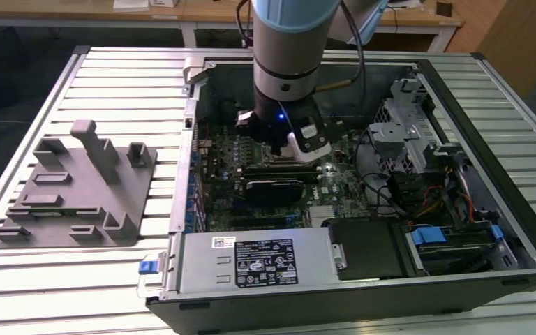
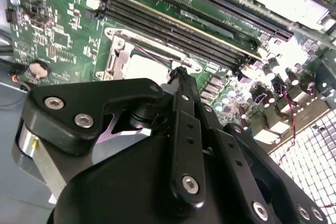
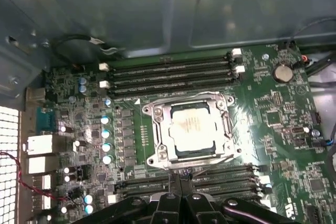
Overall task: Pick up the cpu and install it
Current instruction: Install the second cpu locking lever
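With the small silvery-grey square cpu (image 3: 190, 129) lying inside the metal socket frame (image 3: 157, 132) on the green motherboard (image 3: 283, 124), the black end effector (image 3: 178, 178), fingertips pressed together and empty, should move down, avoiding nudging the chip.

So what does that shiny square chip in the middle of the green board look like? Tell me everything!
The cpu is a small flat square with a pale silvery metal top that shines under the light. It lies level inside the socket frame, whose metal edge runs around it, between rows of long black slots on the green board. In the second wrist view it peeks out as a bright patch just beyond the gripper. The gripper's fingers are together and hang apart from it, not touching.
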Tool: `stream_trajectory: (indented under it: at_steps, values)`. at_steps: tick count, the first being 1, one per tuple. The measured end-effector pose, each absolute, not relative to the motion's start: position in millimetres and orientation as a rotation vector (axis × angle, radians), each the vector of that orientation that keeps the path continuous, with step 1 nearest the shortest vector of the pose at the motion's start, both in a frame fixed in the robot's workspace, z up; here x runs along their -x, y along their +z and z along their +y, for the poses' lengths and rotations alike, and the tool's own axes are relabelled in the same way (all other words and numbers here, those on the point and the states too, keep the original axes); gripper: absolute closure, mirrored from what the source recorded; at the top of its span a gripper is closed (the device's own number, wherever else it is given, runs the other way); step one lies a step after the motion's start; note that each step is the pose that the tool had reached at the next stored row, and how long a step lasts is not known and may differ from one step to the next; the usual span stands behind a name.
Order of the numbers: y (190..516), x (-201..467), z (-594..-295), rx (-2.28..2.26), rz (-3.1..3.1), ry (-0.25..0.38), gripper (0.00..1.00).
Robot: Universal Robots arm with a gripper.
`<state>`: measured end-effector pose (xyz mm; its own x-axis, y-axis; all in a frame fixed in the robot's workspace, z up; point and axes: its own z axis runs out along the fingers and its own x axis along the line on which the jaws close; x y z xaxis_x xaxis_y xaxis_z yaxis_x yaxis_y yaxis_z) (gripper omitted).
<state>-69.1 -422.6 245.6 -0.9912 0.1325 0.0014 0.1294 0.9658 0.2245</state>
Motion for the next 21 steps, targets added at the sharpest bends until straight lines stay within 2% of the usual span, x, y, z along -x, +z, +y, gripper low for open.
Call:
stream_trajectory:
  at_steps: [21]
  values:
    - [229, 67, -423, -0.202, 3.105, 0.338, 0.89]
